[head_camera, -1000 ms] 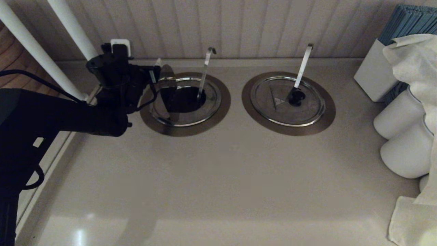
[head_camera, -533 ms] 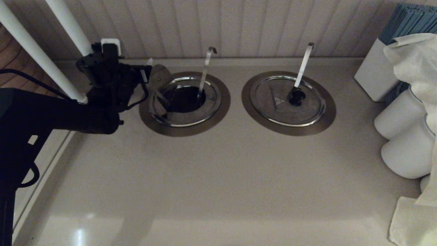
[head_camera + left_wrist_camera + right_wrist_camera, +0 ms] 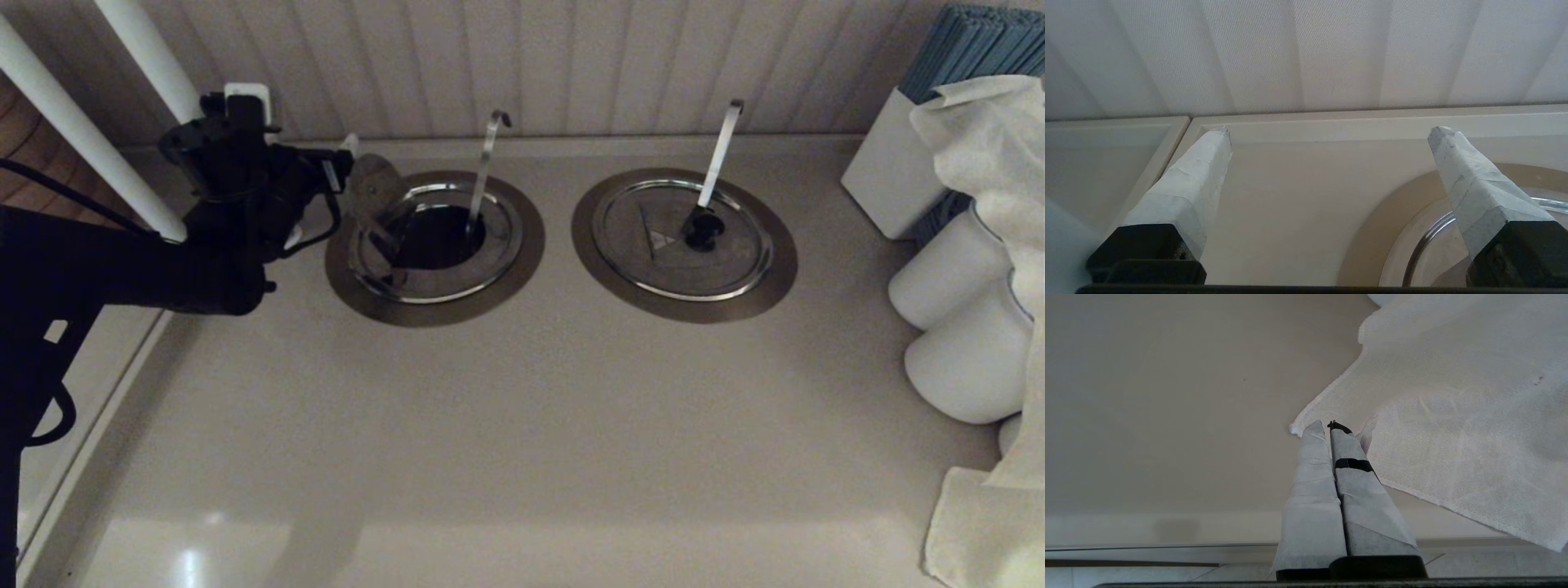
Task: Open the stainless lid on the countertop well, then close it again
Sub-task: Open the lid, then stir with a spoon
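The countertop well (image 3: 529, 253) on the left stands uncovered, its dark hole (image 3: 437, 238) showing, and the slim hook-tipped handle (image 3: 483, 171) rises from it. No flat lid and no black knob show on it. A grey rounded piece (image 3: 371, 186) stands at its left rim, and it is the stainless lid on edge. My left gripper (image 3: 359, 163) hovers there, open. In the left wrist view the gripper (image 3: 1329, 134) has nothing between its fingers, and the well's flange (image 3: 1372, 228) shows by one finger. My right gripper (image 3: 1327, 426) is shut and empty, parked over the counter by a white cloth (image 3: 1453, 416).
The twin well on the right keeps its lid (image 3: 727, 269) on, with a black knob (image 3: 702, 229) and a slim metal hook-tipped handle (image 3: 718, 163). At the right edge stand white canisters (image 3: 955, 269), a draped cloth (image 3: 988, 163) and a white box (image 3: 894, 171). White pipes (image 3: 49, 106) rise at the back left.
My left arm has drawn back and to the left, away from the well. The grey rounded piece moved with it, and more of the dark hole shows.
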`<state>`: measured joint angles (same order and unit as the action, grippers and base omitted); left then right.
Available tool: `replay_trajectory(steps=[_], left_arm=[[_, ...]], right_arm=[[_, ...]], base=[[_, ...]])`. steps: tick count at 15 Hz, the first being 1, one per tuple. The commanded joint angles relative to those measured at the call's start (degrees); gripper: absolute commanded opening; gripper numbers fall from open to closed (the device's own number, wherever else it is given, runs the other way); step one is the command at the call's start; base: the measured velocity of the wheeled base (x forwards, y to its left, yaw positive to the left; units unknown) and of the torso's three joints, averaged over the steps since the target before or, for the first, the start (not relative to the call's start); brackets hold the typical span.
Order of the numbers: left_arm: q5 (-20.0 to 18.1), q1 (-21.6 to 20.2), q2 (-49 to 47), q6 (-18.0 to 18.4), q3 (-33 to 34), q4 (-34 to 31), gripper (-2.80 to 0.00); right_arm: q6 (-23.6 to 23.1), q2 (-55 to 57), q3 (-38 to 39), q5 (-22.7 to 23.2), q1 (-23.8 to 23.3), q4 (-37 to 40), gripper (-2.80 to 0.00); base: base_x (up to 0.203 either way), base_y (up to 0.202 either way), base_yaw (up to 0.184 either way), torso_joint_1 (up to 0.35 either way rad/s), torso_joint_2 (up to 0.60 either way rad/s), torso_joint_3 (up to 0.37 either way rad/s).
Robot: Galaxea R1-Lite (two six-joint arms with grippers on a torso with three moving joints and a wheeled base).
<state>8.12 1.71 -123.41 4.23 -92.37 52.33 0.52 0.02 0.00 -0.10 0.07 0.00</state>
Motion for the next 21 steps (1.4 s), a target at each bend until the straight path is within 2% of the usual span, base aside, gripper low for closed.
replay_trajectory(steps=[1, 8, 10, 12, 15, 17, 18, 19, 21], left_arm=[[0.28, -0.65, 0.71, -0.01, 0.31, 0.4, 0.0], [-0.64, -0.24, 0.92, 0.2, 1.23, 1.08, 0.0], [0.08, 1.53, 2.9, -0.82, 1.0, -3.37, 0.0], [0.47, 1.33, 2.66, -6.07, -0.51, -4.75, 0.0], [1.18, 0.95, 1.8, -17.31, -1.11, -5.67, 0.0], [1.18, 0.99, 2.16, -25.0, -1.27, -9.42, 0.0], [0.93, 1.06, 2.34, -30.29, -1.87, -12.3, 0.0], [0.5, 1.24, 2.24, -33.3, -2.94, -14.69, 0.0], [0.39, 1.42, 2.29, -33.32, -2.99, -14.72, 0.0]], right_arm=[[0.0, -0.02, 0.0, 0.01, 0.01, 0.0, -2.8], [0.0, -0.02, 0.0, 0.01, 0.01, 0.0, -2.8], [0.0, -0.02, 0.0, 0.01, 0.01, 0.0, -2.8], [0.0, -0.02, 0.0, 0.01, 0.01, 0.0, -2.8], [0.0, -0.02, 0.0, 0.01, 0.01, 0.0, -2.8], [0.0, -0.02, 0.0, 0.01, 0.01, 0.0, -2.8], [0.0, -0.02, 0.0, 0.01, 0.01, 0.0, -2.8], [0.0, -0.02, 0.0, 0.01, 0.01, 0.0, -2.8], [0.0, -0.02, 0.0, 0.01, 0.01, 0.0, -2.8]], base=[[0.0, 0.0, 0.0, 0.0, 0.0, 0.0], [0.0, 0.0, 0.0, 0.0, 0.0, 0.0], [0.0, 0.0, 0.0, 0.0, 0.0, 0.0], [0.0, 0.0, 0.0, 0.0, 0.0, 0.0], [0.0, 0.0, 0.0, 0.0, 0.0, 0.0], [0.0, 0.0, 0.0, 0.0, 0.0, 0.0], [0.0, 0.0, 0.0, 0.0, 0.0, 0.0], [0.0, 0.0, 0.0, 0.0, 0.0, 0.0], [0.0, 0.0, 0.0, 0.0, 0.0, 0.0]])
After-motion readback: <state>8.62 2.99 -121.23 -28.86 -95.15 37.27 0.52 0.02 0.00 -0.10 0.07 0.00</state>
